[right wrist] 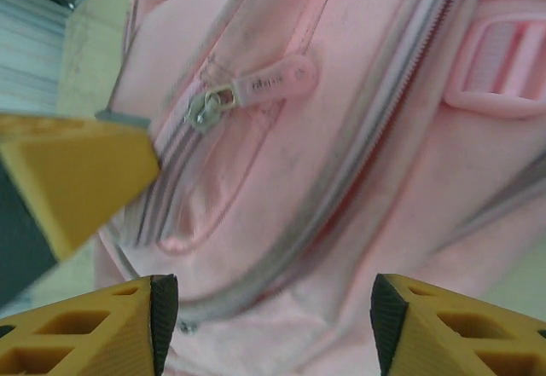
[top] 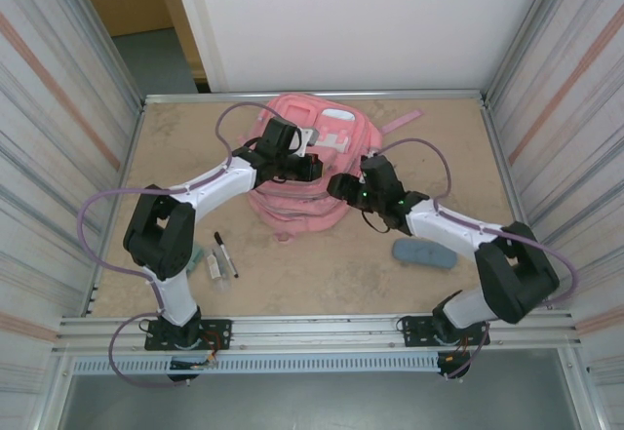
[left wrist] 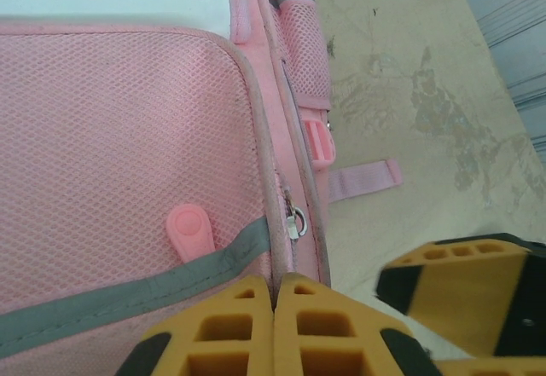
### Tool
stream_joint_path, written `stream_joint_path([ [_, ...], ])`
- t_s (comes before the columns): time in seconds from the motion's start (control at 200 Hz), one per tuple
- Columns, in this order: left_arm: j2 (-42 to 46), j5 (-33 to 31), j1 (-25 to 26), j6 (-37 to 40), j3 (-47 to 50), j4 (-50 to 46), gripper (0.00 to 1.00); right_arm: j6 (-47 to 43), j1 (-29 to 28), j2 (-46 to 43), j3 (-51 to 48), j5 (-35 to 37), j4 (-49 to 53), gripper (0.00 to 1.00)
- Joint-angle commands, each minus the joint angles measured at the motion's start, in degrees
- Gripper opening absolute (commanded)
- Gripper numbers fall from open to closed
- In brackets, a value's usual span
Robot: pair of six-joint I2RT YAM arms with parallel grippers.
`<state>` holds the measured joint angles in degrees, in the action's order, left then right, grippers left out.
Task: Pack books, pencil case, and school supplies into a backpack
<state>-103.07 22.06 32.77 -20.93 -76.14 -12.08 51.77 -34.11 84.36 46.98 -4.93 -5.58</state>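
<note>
- Top view: backpack (top: 292, 214), pink, flat at 12 o'clock on the table (top: 331, 274).
- Top view: left gripper (top: 310, 169) over the backpack's middle, reaching in from 8 o'clock. The right gripper (top: 338, 187) is at the backpack's 4 o'clock edge, near the left one.
- Top view: pencil case (top: 424, 253) on bare table at 4 o'clock from the backpack, apart from it, just beside the right arm.
- Top view: marker (top: 225, 254), stick (top: 213, 266) and block (top: 195, 256) grouped at 8 o'clock from the backpack, beside the left arm.
- Left wrist view: left gripper closed, pads pressed together at 6 o'clock on the zip line. Whether fabric is pinched cannot be told. The metal pull (left wrist: 296, 221) is just above the fingertips and the strap (left wrist: 367, 178) lies on the table at 3 o'clock.
- Right wrist view: right gripper wide apart and holding nothing, fingertips at 7 and 5 o'clock, with backpack fabric beyond the gap. The pink pull (right wrist: 273, 82) is at 12 o'clock.
</note>
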Motion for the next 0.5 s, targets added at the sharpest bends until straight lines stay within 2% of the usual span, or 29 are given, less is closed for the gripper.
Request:
stream_joint_path([
  [0.0, 2.98, 2.73, -0.25, -1.11, -0.5, 2.1, 0.0, 8.19, 0.09, 4.34, 3.4, -0.69, -3.13, 0.61],
  [0.11, 3.37, 2.95, -0.25, -1.44, -0.63, 2.59, 0.0, 11.4, -0.17, 7.21, 3.91, -1.7, -6.86, 0.53],
  [0.205, 3.49, 2.57, -0.25, -1.52, -0.29, 3.79, 0.0, 13.07, 0.18, 7.99, 3.83, -2.47, -9.7, 0.33],
  [0.321, 3.65, 4.17, -0.36, -1.13, -0.59, 3.56, 0.0, 14.5, 0.35, 8.01, 3.79, -3.75, -11.64, 0.18],
  [0.346, 3.94, 4.52, -0.48, -0.65, -0.47, 3.43, 0.04, 14.66, 0.36, 8.09, 4.02, -4.12, -11.72, 0.16],
  [0.426, 5.77, 5.03, -0.92, 0.35, -0.24, 0.82, 0.31, 14.77, 0.58, 8.02, 4.5, -5.07, -12.0, 0.1],
  [0.491, 8.8, 4.65, -1.22, 1.04, 0.89, -3.17, 0.39, 17.44, 0.62, 7.91, 4.78, -5.32, -12.05, 0.08],
])
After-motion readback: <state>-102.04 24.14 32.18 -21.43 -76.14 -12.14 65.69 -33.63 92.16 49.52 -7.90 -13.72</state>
